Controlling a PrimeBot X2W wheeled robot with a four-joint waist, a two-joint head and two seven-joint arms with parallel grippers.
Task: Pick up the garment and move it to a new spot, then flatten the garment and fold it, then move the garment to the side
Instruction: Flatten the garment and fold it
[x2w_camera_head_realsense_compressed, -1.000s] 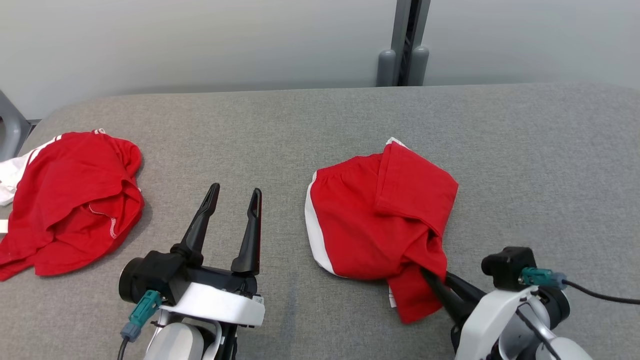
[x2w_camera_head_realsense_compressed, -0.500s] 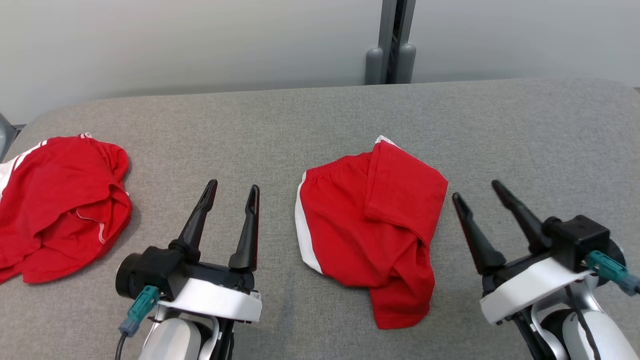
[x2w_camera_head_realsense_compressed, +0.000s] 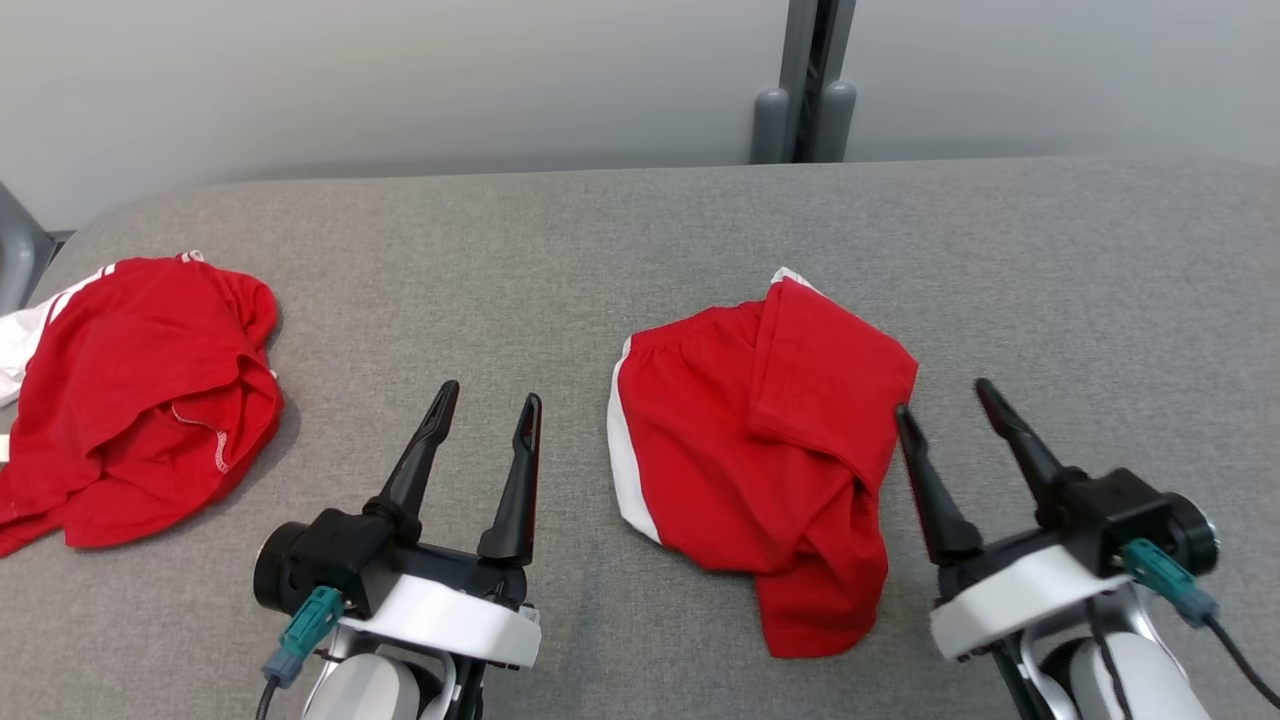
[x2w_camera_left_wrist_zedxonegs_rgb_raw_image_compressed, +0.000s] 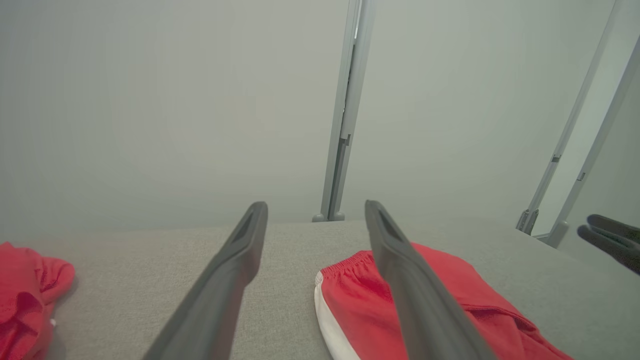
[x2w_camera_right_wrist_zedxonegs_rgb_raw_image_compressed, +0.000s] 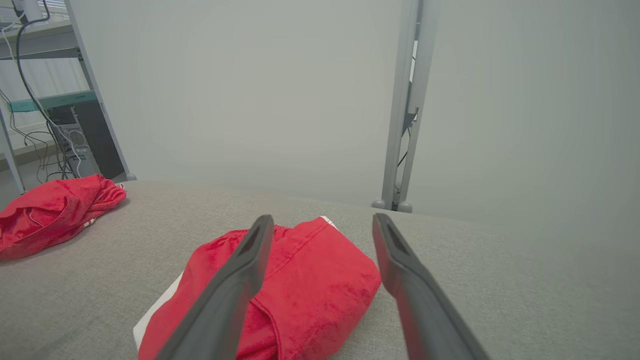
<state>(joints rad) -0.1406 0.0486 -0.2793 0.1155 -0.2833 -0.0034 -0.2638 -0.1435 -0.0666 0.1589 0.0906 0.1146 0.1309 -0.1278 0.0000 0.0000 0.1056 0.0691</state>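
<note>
Over the bench (x2w_camera_head_realsense_compressed: 560, 240), hovering with both jaws apart, flanking folded red shorts (x2w_camera_head_realsense_compressed: 760, 450); next likely regrasping, shifting aside.

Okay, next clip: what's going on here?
A two-armed robot is working on a pair of red shorts, which lie loosely folded in the middle of the grey padded table. Neither arm holds anything: the left gripper and the right gripper hover open, one on each side of the shorts. A second red garment lies bunched at the table's left end.
</note>
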